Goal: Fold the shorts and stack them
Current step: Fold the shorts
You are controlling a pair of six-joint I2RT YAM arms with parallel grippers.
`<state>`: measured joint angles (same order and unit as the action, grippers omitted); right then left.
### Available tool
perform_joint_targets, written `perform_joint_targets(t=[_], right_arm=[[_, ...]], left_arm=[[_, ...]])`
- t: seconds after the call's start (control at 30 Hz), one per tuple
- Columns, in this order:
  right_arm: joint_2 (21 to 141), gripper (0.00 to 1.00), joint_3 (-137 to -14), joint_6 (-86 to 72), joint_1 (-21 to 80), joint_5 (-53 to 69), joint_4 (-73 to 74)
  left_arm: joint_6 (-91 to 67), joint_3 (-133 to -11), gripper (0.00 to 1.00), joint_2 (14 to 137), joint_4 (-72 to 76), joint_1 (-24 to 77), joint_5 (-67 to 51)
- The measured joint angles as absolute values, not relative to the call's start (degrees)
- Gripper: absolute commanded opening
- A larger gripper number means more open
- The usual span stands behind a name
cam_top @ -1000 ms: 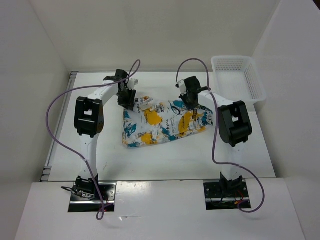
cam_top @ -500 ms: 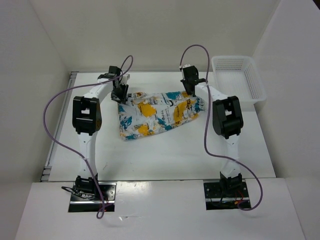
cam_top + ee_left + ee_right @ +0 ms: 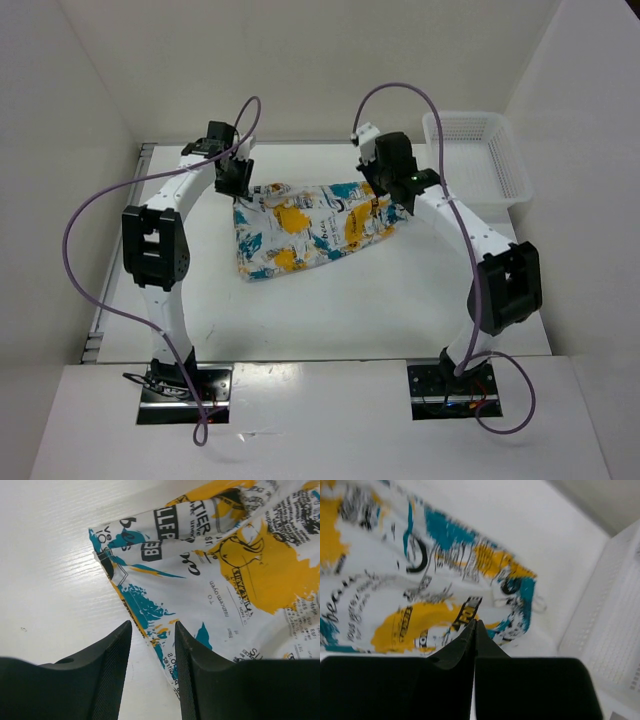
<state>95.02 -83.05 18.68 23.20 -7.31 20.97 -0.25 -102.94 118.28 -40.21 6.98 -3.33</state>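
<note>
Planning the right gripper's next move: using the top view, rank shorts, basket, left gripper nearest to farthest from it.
1. The shorts, just beneath the right gripper.
2. The basket, off to its right.
3. The left gripper, across the shorts.

Noted left arm [image 3: 150,245] rising from the base at lower left, elbow block at middle left, forearm slanting up to the wrist at upper left. Noted left gripper [image 3: 152,630] angled downward, jaws parted with a clear gap. Noted right arm [image 3: 505,285] bowed out toward the right edge, forearm reaching back to upper centre. Noted right gripper [image 3: 475,625] with jaws pressed together.
</note>
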Motion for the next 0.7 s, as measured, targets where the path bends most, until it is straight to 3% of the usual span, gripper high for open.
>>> perform_joint_targets(t=[0.2,0.7], right_arm=[[102.1,0.00,-75.2,22.5,22.8,-3.8,23.8],[113.9,0.00,-76.4,23.3,22.6,-2.6,23.5]], left_arm=[[-0.2,-102.3,0.49,118.7,-40.5,7.8,-3.7],[-0.1,-102.0,0.47,127.8,-40.4,7.9,-2.0]])
